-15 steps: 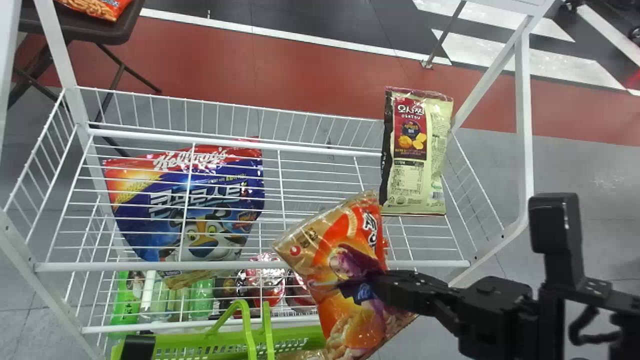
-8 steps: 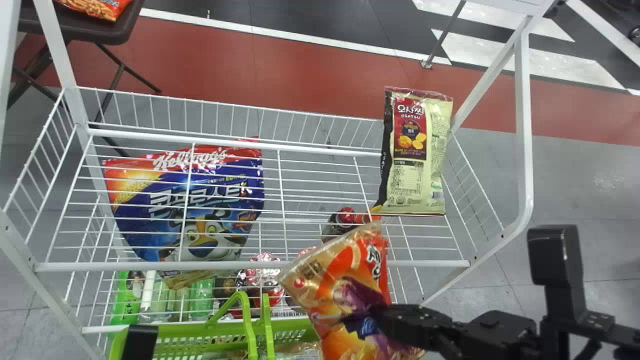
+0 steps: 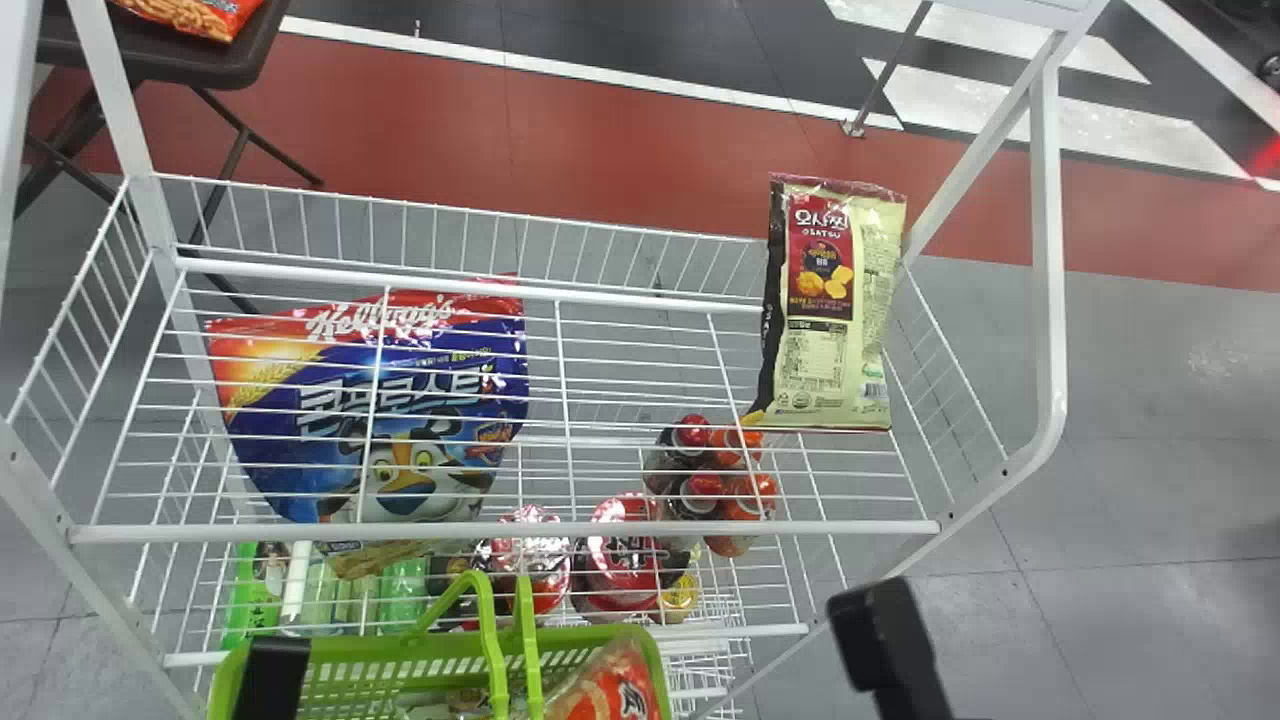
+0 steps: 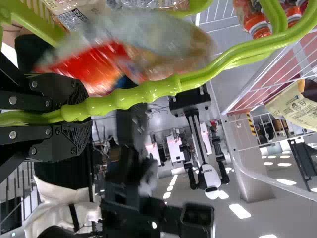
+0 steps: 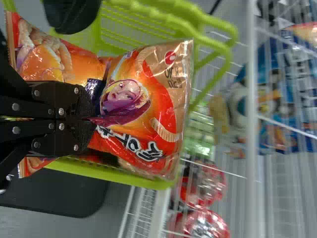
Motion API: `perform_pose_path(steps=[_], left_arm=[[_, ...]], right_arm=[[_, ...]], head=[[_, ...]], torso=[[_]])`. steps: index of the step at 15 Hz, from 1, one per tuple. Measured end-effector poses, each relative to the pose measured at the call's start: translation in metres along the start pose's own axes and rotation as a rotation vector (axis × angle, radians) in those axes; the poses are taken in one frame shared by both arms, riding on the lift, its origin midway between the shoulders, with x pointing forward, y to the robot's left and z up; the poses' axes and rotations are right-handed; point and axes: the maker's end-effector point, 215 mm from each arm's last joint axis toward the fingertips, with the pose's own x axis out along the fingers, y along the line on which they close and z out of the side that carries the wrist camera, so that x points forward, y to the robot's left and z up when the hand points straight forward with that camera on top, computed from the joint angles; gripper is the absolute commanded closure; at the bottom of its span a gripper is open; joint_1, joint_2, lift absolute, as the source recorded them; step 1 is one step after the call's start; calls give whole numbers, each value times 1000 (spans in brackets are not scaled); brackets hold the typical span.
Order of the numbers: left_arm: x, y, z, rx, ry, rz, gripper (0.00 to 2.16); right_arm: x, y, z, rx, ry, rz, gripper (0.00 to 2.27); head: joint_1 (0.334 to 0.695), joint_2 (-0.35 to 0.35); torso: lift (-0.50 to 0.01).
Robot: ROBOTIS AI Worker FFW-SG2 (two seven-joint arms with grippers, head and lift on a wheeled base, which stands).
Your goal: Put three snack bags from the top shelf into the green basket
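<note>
Orange-and-gold snack bag (image 5: 166,111) is over the mouth of the green basket (image 3: 370,646), toward its right end, pinched narrow in our right gripper (image 5: 90,119); let go too near the rim, we judge it could snag or tip outside. Our left gripper (image 4: 81,115) is clamped on the basket's handle (image 4: 153,91), so a bump from the bag could swing the basket, and packets (image 4: 74,15) inside the basket might prop the bag up.

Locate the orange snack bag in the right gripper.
Right wrist view: orange snack bag pinched in the right gripper, at the mouth of the green basket. Head view: bottom edge, at the basket's right end.
</note>
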Motion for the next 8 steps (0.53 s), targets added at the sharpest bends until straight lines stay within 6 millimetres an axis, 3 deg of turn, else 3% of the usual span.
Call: perform_pose_path(steps=[4, 6, 8], left_arm=[[0, 1, 4, 7, -1, 2, 2145], [0, 1, 5, 7, 1, 1, 2145], [0, 1, 5, 6, 2, -2, 2145]], right_arm=[[37, 22, -34, 15, 114, 90, 2233], [57, 24, -55, 47, 178, 123, 2233], [74, 18, -54, 49, 167, 111, 2233]], head=[[695, -350], [695, -350], [695, -350]], torso=[[-50], [-50], [-50]])
